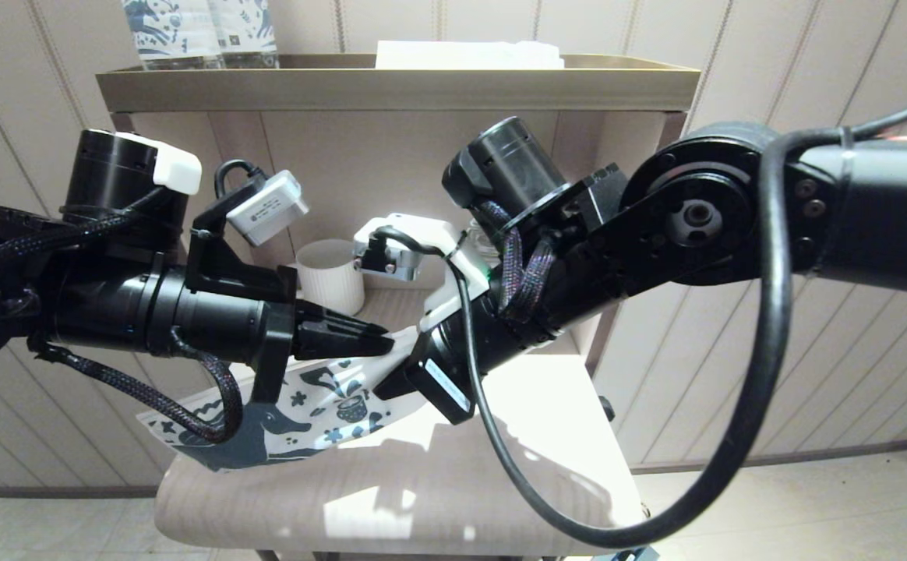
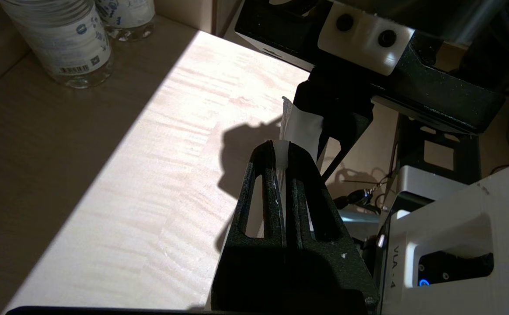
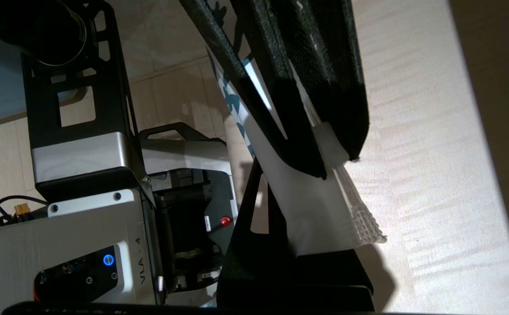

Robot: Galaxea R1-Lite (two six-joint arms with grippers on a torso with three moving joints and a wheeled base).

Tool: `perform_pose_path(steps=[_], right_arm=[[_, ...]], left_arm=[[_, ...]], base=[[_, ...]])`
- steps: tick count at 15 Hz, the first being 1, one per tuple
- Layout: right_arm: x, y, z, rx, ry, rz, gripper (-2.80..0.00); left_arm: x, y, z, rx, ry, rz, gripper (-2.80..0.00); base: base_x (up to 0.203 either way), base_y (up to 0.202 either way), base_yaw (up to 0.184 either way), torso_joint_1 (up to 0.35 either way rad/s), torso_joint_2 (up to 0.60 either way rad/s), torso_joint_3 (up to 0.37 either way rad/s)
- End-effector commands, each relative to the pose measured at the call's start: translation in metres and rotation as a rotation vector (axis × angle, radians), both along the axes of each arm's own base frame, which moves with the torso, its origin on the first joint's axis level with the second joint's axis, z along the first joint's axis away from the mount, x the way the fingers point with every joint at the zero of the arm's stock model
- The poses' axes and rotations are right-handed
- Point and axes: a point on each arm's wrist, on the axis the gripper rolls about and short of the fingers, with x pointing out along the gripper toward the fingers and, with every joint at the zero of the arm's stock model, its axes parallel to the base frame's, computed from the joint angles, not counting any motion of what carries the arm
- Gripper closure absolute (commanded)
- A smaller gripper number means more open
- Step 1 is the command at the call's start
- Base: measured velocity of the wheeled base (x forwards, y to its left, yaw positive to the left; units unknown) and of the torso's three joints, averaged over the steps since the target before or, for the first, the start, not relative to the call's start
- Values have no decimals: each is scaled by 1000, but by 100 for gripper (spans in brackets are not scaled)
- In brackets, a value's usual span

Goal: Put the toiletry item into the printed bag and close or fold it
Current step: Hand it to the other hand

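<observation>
Both my pincers are clamped on the printed bag (image 1: 321,405), which hangs in the air just above the near edge of the table (image 1: 422,499). My left gripper (image 1: 379,341) has its jaws pressed together on the bag's upper edge; my right gripper (image 1: 391,382) is closed too, pinching the same end from the other side, tips nearly meeting the left ones. The bag droops down and away toward my left, horse print facing out.

Progress, as I judge it: the toothbrush is not visible anywhere, so I cannot tell if it is already inside the bag. With both pincers on the mouth end, this reads as the closing or folding step; the fold itself does not look finished.

View differences: the left wrist view shows the bag's white edge squeezed between my left fingers (image 2: 266,192), which the head view hides behind the wrist. The right wrist view shows a crimped, ridged edge on the bag (image 3: 359,218) and a sliver of blue print. The head view shows the far stuff: a white ribbed cup (image 1: 331,274) at the back of the table, and water bottles (image 1: 200,31) on the shelf (image 1: 399,87) above.
</observation>
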Motion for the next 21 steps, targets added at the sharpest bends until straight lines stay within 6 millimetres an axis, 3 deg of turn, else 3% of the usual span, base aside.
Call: perform_pose_path(steps=[1, 15, 21], right_arm=[[0, -1, 0, -1, 2, 0, 0], [8, -21, 3, -8, 6, -55, 0], [10, -20, 4, -10, -10, -73, 0]], left_arm=[[2, -1, -3, 2, 6, -5, 0], [5, -3, -4, 4, 17, -3, 0], [7, -4, -5, 5, 18, -2, 0]], base=[[0, 0, 0, 0, 0, 0], [0, 0, 0, 0, 0, 0], [0, 0, 0, 0, 0, 0]])
